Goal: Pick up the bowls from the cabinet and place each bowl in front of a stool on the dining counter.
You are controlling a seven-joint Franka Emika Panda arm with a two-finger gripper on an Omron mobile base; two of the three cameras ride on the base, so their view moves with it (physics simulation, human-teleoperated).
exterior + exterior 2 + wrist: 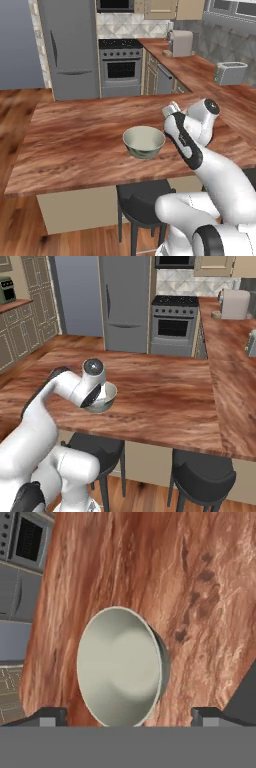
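On the dining counter (75, 140), near its overhanging edge and above a black stool (142, 200), item one: a bowl (144, 142), standing upright on the reddish-brown wood. My gripper (128, 718) sits just behind it with the jaws spread wide, one finger tip to each side of the bowl in the hand view, and nothing between them; I judge the bowl to be released and resting on its own.

Handling: glazed ceramic, so I expect it to be rigid, moderately heavy, slick under the pads and liable to chip if knocked or dropped. Best hold, in my judgement, is across the rim wall, one finger inside and one outside, since the glossy outer curve offers little purchase.

Appearance: round, flared rim, pale cream-green interior with a soft sheen; the outside reads darker, green-grey, where it shows below the rim. No cracks or contents visible.

A second stool (202, 473) stands further along the counter.
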